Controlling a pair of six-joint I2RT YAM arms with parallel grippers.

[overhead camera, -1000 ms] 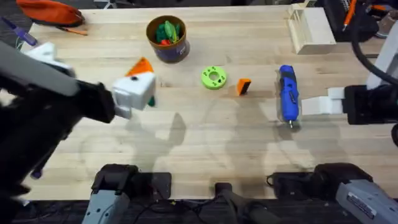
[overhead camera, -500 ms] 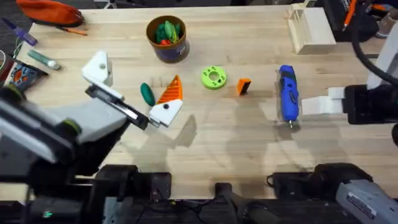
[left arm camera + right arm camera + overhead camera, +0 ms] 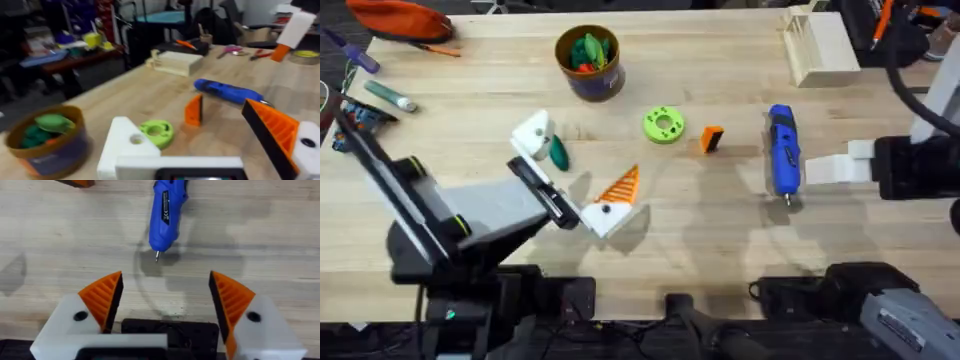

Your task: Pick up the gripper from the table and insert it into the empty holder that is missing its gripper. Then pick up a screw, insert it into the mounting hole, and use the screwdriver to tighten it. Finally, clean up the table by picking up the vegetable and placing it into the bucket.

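1. The table (image 3: 720, 250) spreads wide, pale wood, with the left arm (image 3: 470, 215) reaching in from the near left.
2. The left gripper (image 3: 570, 170) hangs over the left-centre, fingers spread wide and grasping nothing: one finger is the bare white holder (image 3: 531, 135), its hole (image 3: 136, 139) plain in the left wrist view; the other carries an orange ribbed pad (image 3: 618, 187).
3. The right gripper (image 3: 165, 300) sits at the right edge, both orange pads wide apart, nothing between them.
4. The screwdriver (image 3: 782, 152) lies on the table right of centre, tip toward the near edge, just in front of the right gripper.
5. The bucket (image 3: 588, 62) stands far, left of centre, with toy items inside.
6. The lime ring (image 3: 663, 125) lies mid-table.
7. The vegetable (image 3: 558, 152) lies just beside the holder, between the left fingers.
8. The loose orange gripper (image 3: 711, 139) stands between ring and screwdriver.
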